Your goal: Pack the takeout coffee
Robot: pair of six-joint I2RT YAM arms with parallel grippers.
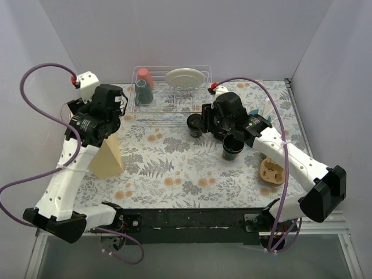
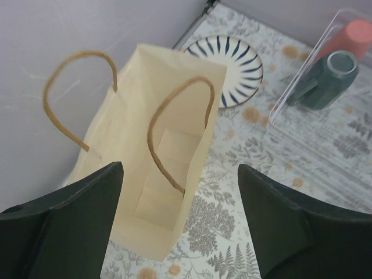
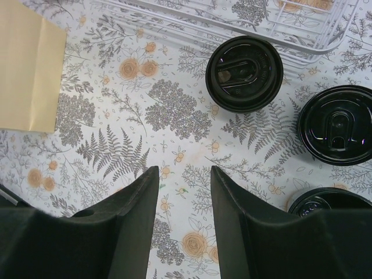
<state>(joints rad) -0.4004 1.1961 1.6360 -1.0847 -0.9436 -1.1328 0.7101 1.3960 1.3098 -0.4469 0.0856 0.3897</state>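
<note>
A brown paper bag (image 1: pixel 108 158) stands open at the left; the left wrist view looks down into its empty inside (image 2: pixel 165 157). My left gripper (image 2: pixel 180 174) is open and empty above the bag's mouth. Black cups stand in the middle right: a lidded one (image 1: pixel 194 124) by the rack, an open one (image 1: pixel 231 146) nearer. In the right wrist view I see one lidded cup (image 3: pixel 244 72), a second (image 3: pixel 336 125) to its right, and the edge of an open black cup (image 3: pixel 325 203). My right gripper (image 3: pixel 184 174) is open and empty over bare cloth, left of the cups.
A wire dish rack (image 1: pixel 174 93) at the back holds a teal tumbler (image 1: pixel 143 93), a red tumbler (image 1: pixel 145 75) and a white plate (image 1: pixel 185 77). A striped plate (image 2: pixel 232 70) lies behind the bag. A tan cup carrier (image 1: pixel 273 171) and a light-blue cup of sticks (image 1: pixel 263 116) are at the right.
</note>
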